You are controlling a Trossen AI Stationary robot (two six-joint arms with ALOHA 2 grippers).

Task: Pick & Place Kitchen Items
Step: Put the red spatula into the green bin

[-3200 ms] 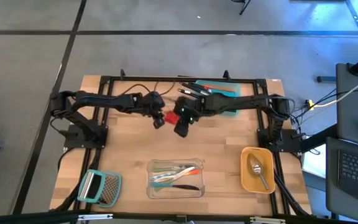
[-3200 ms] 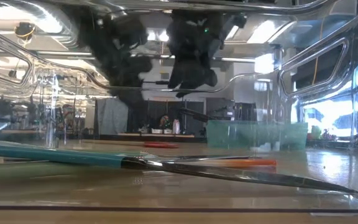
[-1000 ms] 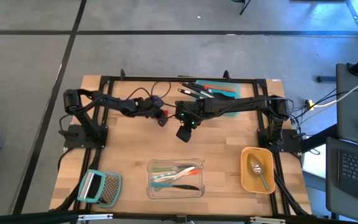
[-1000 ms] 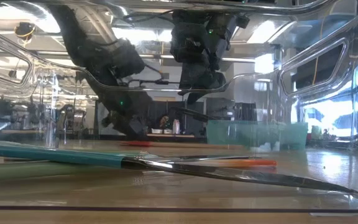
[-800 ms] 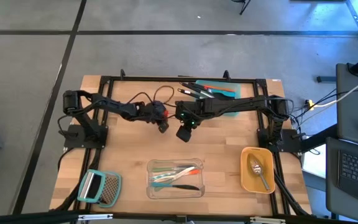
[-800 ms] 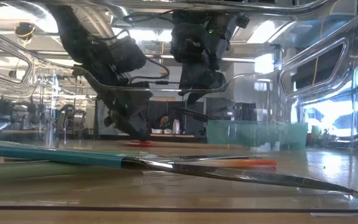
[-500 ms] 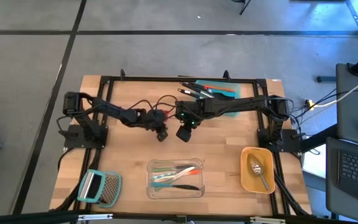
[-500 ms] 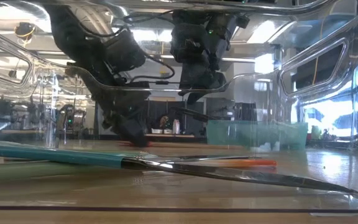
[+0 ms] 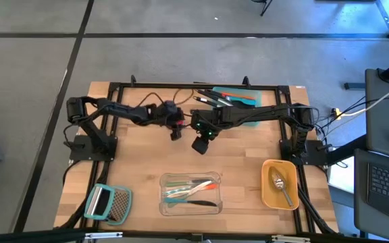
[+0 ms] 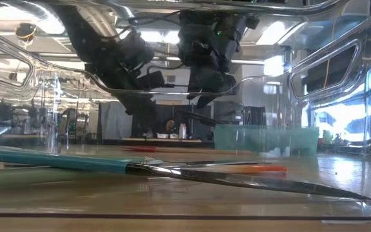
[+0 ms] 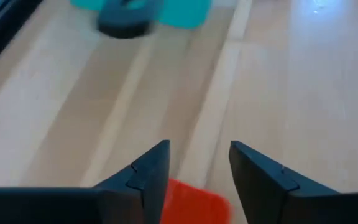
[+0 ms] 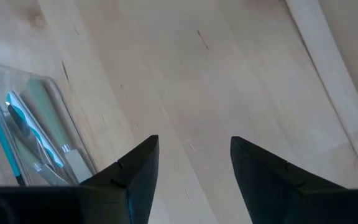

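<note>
Release under way: left gripper (image 11: pixel 199 149) is rising off the boards after dipping low half a second back, and its fingers are spreading wider than a second ago. Nothing is clamped between them now. Red spatula (image 11: pixel 194 202) is showing below and between the two tips in the left wrist view, and in the low view it is lying flat on the wood. Judging from that, this piece is being set down mid-table, not in any container, so its placing is looking unfinished.

Right gripper (image 9: pixel 200 144) is hanging just beside the left one, unmoved over the last second, fingers parted and empty, bare wood under it in its own wrist view.

Other utensils are sitting where they were:
- several slim tools in the clear container (image 9: pixel 164 179) at the near edge
- silver spoon (image 9: pixel 280 185) in the yellow container (image 9: pixel 265 189)
- dark-handled tools and an orange one in the teal container (image 9: pixel 254 121) at the far edge

Grater (image 9: pixel 110 202) is resting at the near left corner.

Table (image 9: pixel 140 162) is pale butcher-block inside a black frame, with cables trailing across it. Grey floor is surrounding it; a laptop (image 9: pixel 383 182) is sitting to the right. The low view is showing a cluttered workshop beyond, seen through clear plastic.
</note>
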